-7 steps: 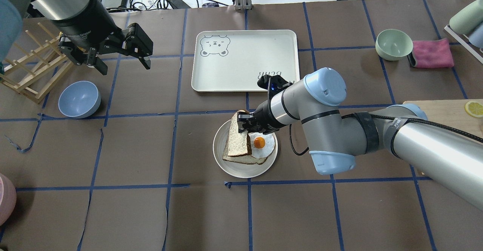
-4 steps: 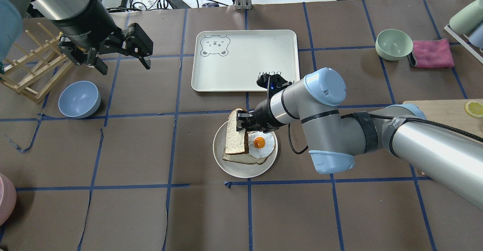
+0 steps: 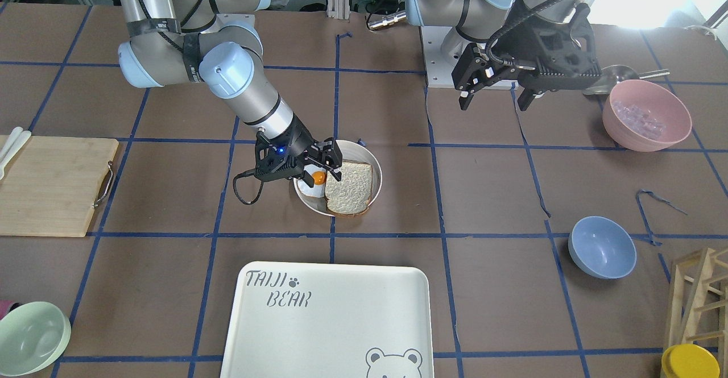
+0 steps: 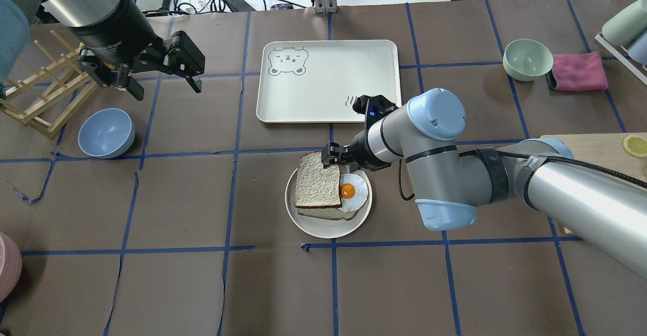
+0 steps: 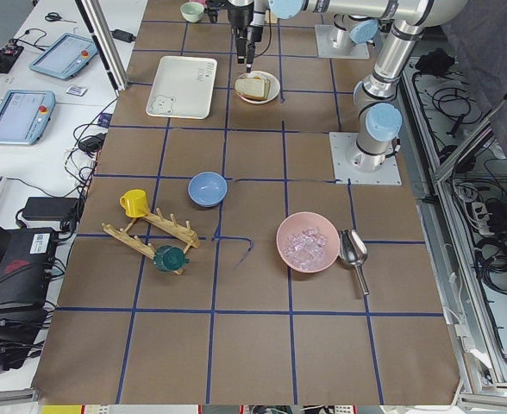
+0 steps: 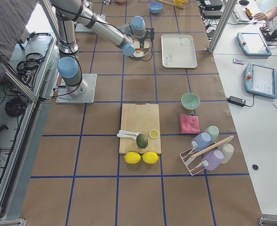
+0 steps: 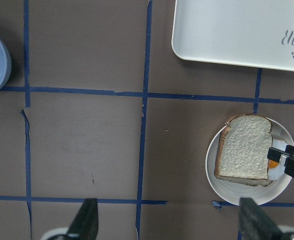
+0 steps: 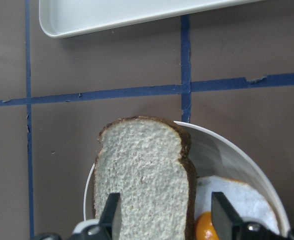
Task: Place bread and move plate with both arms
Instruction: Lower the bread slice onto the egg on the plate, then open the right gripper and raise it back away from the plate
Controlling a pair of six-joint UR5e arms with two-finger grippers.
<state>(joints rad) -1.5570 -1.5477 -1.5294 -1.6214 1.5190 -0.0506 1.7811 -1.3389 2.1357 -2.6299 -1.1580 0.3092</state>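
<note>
I noted bread [image 4: 317, 186] lying flat on plate [image 4: 323, 230], placement approx. done; R gripper [image 4: 337, 161] and L gripper [image 4: 164, 81] both spread wide, empty; two-arm plate move outstanding.

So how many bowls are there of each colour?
Pink bowl: 1
Blue bowl: 1
Green bowl: 1
Total: 3
</note>
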